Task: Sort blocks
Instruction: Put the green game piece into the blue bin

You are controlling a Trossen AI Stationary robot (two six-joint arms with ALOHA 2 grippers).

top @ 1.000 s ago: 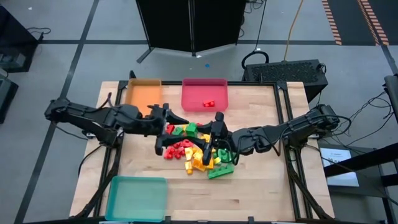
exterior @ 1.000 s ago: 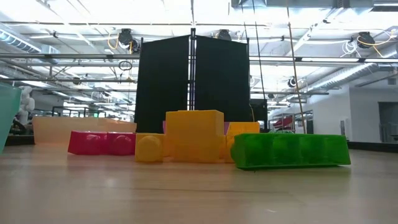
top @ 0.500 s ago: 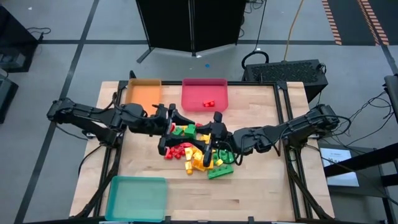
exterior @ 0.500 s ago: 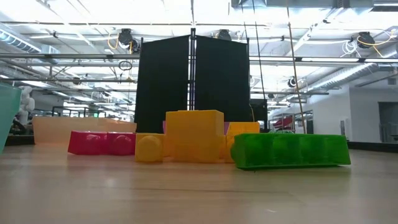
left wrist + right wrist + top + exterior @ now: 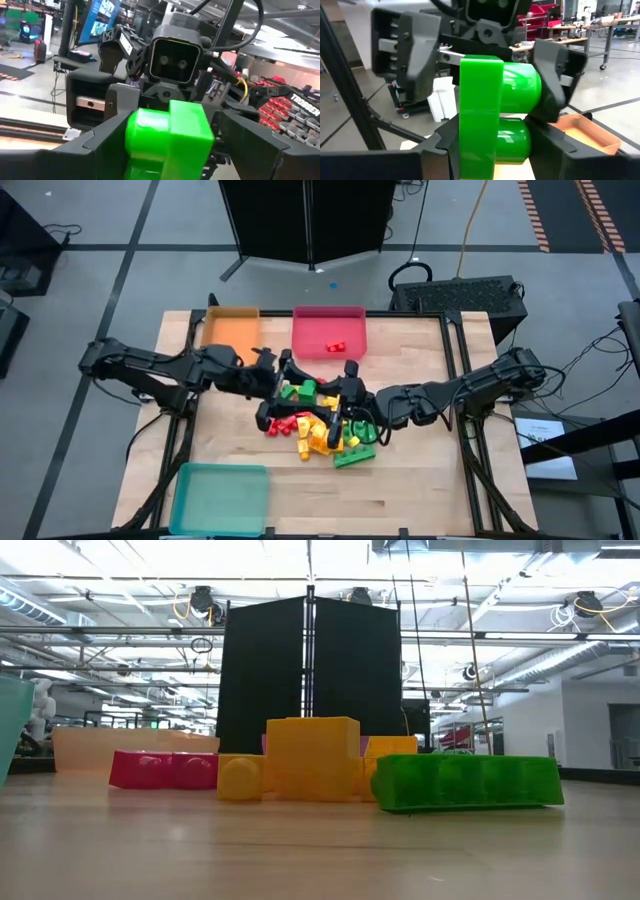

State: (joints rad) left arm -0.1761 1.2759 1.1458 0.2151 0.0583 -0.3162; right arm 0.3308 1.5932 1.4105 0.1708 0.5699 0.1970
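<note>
High view: left claw (image 5: 283,377) and right claw (image 5: 350,394) meet nose to nose above the block pile (image 5: 318,425) at tabletop (image 5: 420,470) centre. Wrist views show the left open around and the right clamped on one green block (image 5: 167,134), its long axis spanning the claws; neither arm is nearer.

Both arms crowd the block pile (image 5: 315,425) mid-counter; the counter's (image 5: 420,480) front right looks open, apparently unobstructed.

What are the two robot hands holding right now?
Left end effector: open around a green block.
Right end effector: closed on a green block; whether it is the same block cannot be told.
</note>
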